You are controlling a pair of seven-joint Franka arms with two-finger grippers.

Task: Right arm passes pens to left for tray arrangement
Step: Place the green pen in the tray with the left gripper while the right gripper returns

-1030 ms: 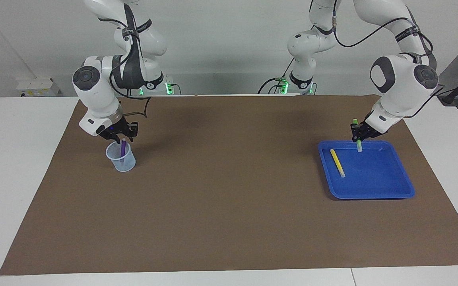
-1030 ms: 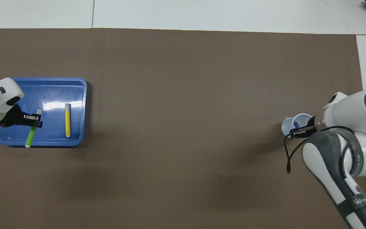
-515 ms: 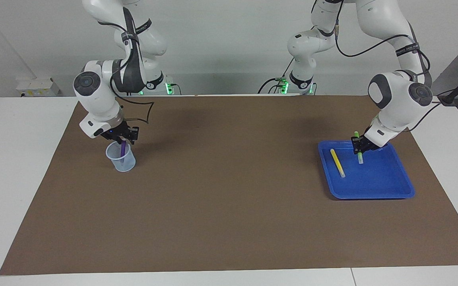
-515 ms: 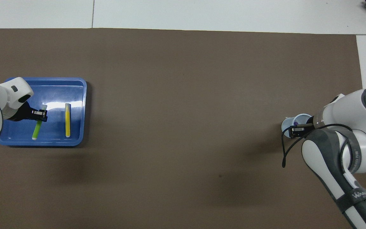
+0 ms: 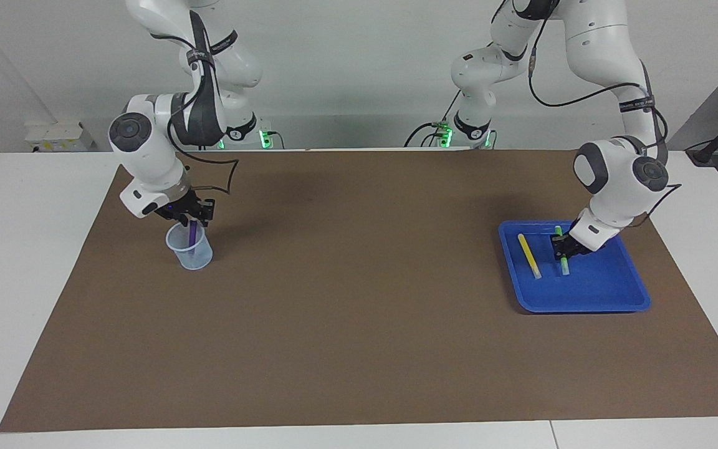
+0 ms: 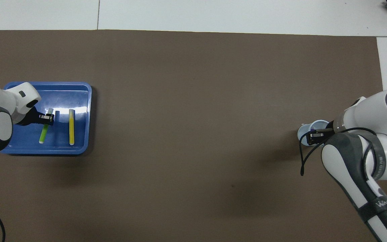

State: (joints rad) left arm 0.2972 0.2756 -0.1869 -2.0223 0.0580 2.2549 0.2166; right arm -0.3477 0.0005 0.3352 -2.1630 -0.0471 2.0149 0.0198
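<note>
Purple pen (image 5: 192, 235) mostly hidden: top under right claw (image 5: 189, 218), bottom blurred through cup (image 5: 190, 248). Overhead lower right: right arm covers the cup's rim. Green pen (image 6: 45, 127) mid-section under left claw (image 6: 49, 118).

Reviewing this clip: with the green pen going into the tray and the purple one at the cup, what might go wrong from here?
1. The left tool holds the green pen close beside the yellow pen in the tray; on release it may roll into it or lie askew.
2. The right tool is at the top of the purple pen in the light cup; pulling at an angle may tip the cup.
</note>
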